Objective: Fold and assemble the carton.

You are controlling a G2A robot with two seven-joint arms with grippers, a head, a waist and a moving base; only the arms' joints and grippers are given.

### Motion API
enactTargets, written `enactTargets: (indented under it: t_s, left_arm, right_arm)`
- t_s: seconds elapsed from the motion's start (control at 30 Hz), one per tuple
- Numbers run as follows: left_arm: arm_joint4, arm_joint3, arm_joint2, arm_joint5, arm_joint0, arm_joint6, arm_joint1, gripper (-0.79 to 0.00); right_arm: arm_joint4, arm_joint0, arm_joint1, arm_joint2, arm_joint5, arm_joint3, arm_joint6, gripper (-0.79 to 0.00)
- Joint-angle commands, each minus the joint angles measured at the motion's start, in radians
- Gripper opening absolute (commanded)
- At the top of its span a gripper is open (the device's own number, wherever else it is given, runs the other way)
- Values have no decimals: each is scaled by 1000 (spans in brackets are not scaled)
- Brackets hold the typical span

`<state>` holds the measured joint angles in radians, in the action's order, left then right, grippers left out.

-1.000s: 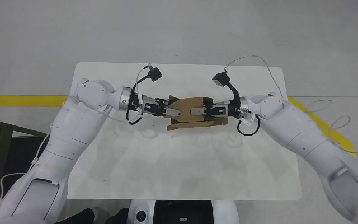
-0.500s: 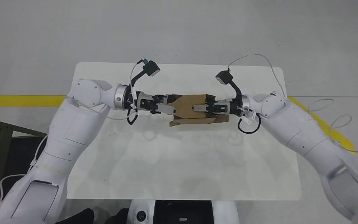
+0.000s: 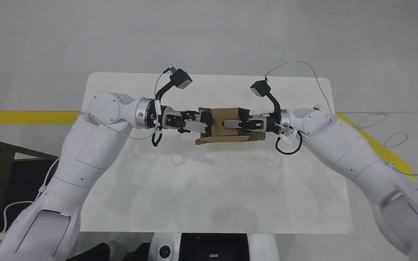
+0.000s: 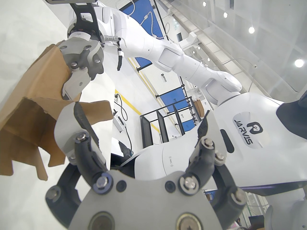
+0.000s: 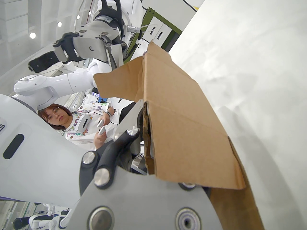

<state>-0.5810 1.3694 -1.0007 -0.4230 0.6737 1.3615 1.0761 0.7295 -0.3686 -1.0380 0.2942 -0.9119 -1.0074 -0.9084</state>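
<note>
The brown carton [image 3: 222, 125] is held off the white table [image 3: 215, 189], near its far middle, between my two grippers. My right gripper [image 3: 236, 122] is shut on one carton wall [image 5: 182, 130], and the cardboard hides most of its fingers [image 5: 134, 118]. In the left wrist view that gripper [image 4: 72, 84] pinches the carton's far panel [image 4: 45, 77]. My left gripper [image 4: 139, 120] stands open at the carton's other end [image 3: 197, 122]. One of its fingers [image 4: 72, 118] rests against a loose flap [image 4: 96, 112]; the other is free.
The white table's edge [image 5: 191, 17] lies beyond the carton. Grey floor with a yellow line [image 3: 32, 117] surrounds the table. Wrist cameras on black brackets [image 3: 179, 79] [image 3: 260, 89] stick up above both grippers.
Both wrists have shifted slightly toward the table's far side and the carton has been drawn together into a squarer shape. The left gripper now sits against the carton's end flap.
</note>
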Motion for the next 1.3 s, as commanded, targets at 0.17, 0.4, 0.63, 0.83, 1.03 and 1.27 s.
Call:
enactTargets:
  t_s: [0.17, 0.4, 0.63, 0.83, 1.03, 1.27]
  left_arm:
    - [16, 0, 22, -2, -15, 4, 8, 0]
    - [76, 3, 41, -14, -27, 1, 13, 0]
    - [108, 8, 48, -24, -32, -4, 15, 0]
    - [112, 12, 40, -30, -30, -9, 15, 0]
    - [108, 4, 14, -30, -18, -10, 8, 0]
    - [127, -25, -11, -23, -7, -27, 1, 0]
  right_arm:
    - [-16, 3, -4, -3, -2, -14, 2, -785]
    - [-29, 7, -5, -4, -6, -25, 6, -785]
    - [-37, 9, -7, -5, -6, -32, 6, -785]
    - [-33, 9, -6, -3, -8, -21, 8, -785]
    - [-26, 8, 7, 14, -20, 5, 20, -785]
    - [-25, 2, 24, 29, -24, -4, 24, -785]
